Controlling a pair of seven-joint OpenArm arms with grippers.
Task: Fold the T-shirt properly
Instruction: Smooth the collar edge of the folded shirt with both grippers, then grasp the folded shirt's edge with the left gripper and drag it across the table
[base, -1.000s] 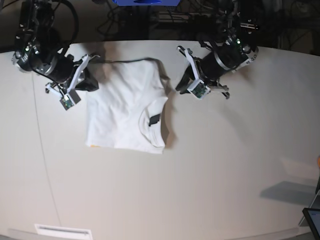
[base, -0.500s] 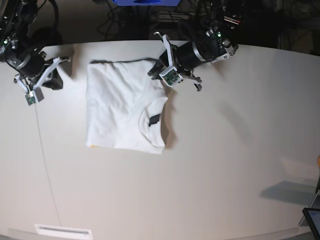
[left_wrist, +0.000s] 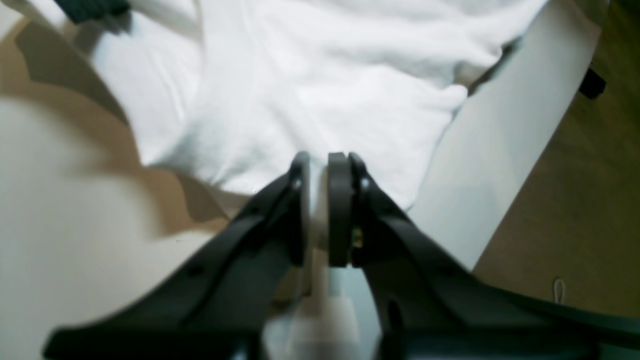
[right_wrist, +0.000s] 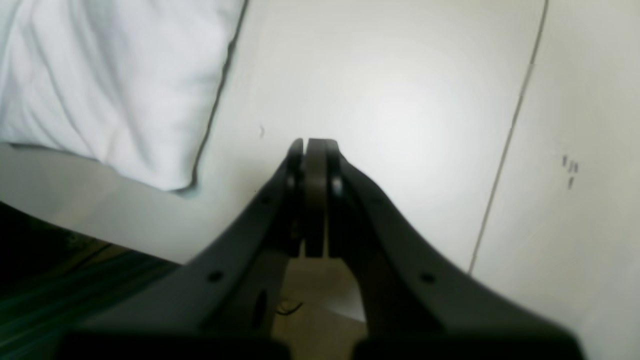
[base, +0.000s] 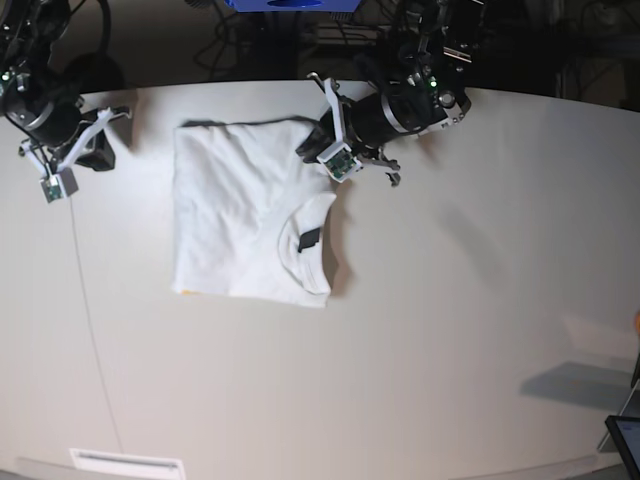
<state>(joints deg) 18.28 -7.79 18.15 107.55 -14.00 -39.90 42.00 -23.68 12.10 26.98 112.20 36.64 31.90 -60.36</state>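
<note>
T-shirt (base: 245, 215) position against the two grippers decides the next move, so start at the fingertips. The left gripper (left_wrist: 320, 210) has its jaws nearly together with only a thin slit between them, and the wrist view shows pale material in that slit, though whether this is cloth or the table behind I cannot tell; its tips sit right at the shirt's far right corner, with white fabric spreading away from them. The right gripper (right_wrist: 310, 150) is fully shut on nothing and hangs over bare table (base: 450, 330), apart from the shirt's far left corner, which lies off to its side in the wrist view. From there outward, the shirt lies flat as a folded rectangle in the far left part of the table, its long axis running near to far, the neck opening and black tag (base: 308, 238) toward its near right edge. My judgement: the left arm is much the nearer to act.
</note>
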